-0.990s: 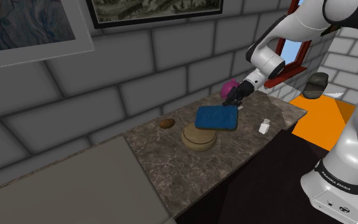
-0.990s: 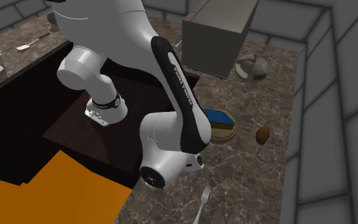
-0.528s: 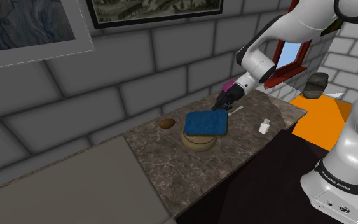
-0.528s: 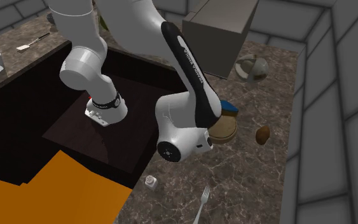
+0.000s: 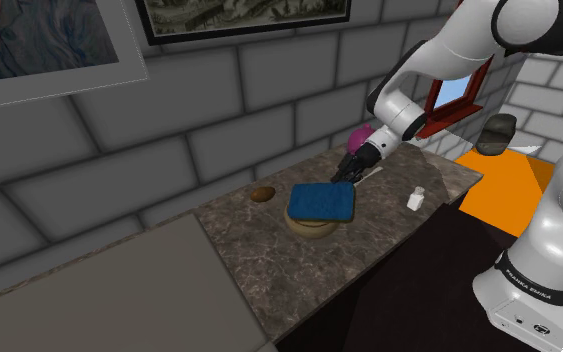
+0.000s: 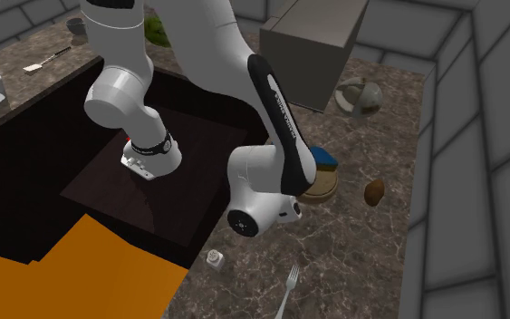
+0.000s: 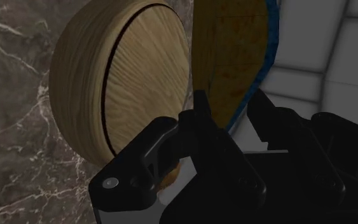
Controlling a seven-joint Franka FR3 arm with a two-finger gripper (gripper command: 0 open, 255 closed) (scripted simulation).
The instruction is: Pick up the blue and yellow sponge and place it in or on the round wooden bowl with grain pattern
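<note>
Sponge: I see the flat blue and yellow sponge (image 5: 321,201) level over the round grained wooden bowl (image 5: 306,228); contact I cannot tell.
Fingers: my black gripper (image 5: 347,172) clamps the sponge's edge between both fingers.
Bowl: on the brown marbled counter (image 5: 269,262).

The sponge (image 5: 321,201) lies over the bowl (image 5: 309,228), perhaps resting on its rim. The pincer (image 5: 347,172) clasps its edge on the shoulder view's right. The bowl stands on the surface (image 5: 299,270), with a rounded lump (image 5: 261,194) to its left nearer the wall and a shaker (image 5: 416,199) well to its right.
</note>
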